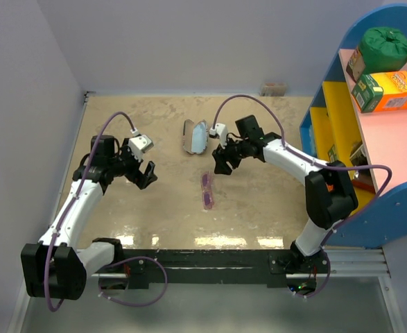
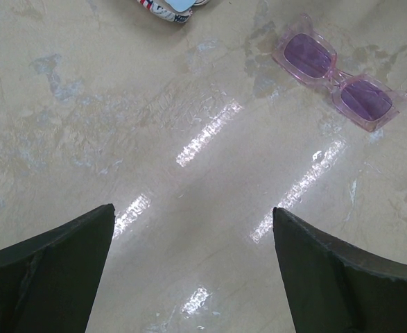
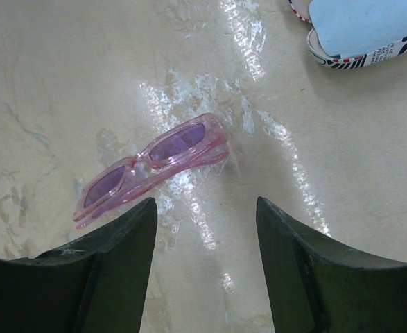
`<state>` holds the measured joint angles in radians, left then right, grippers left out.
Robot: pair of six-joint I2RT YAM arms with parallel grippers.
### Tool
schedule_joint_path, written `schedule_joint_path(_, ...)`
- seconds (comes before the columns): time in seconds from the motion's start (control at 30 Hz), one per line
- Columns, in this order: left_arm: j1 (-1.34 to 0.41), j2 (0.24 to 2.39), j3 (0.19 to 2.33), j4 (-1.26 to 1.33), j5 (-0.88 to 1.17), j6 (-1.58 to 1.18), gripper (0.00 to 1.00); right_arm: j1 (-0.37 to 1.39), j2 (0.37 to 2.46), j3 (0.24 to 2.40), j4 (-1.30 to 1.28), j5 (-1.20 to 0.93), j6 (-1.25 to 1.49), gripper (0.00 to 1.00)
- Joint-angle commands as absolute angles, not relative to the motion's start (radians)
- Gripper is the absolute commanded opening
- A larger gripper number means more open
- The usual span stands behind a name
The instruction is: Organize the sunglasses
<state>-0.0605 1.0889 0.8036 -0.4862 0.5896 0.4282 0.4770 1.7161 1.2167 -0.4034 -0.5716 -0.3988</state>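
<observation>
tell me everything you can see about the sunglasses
The sunglasses are small, with a translucent pink, plastic-looking frame and two rectangular purple-tinted lenses. The arms look folded in behind the frame. They lie on the beige table, near its middle, apart from the open case further back. Only the table touches them.

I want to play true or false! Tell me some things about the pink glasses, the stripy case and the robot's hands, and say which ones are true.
1. The sunglasses lie on the table. True.
2. The right gripper is holding the sunglasses. False: its jaws are apart and empty.
3. The flag-print case is open, with a blue cloth in it. True.
4. The left gripper is shut. False: it is wide open and holds nothing.
5. The sunglasses are inside the case. False: they lie on the table, apart from the case.
</observation>
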Motion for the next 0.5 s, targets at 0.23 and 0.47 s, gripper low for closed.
schedule_joint_path(0.23, -0.049, 1.083, 0.798, -0.446, 0.611, 0.416, 1.0, 0.474, 1.821, 1.279, -0.384, -0.607, -0.304, 0.59)
schedule_joint_path(0.47, -0.048, 1.074, 0.796, -0.44, 0.609, 0.414, 1.0, 0.476, 1.873, 1.263, -0.371, -0.649, -0.284, 0.56)
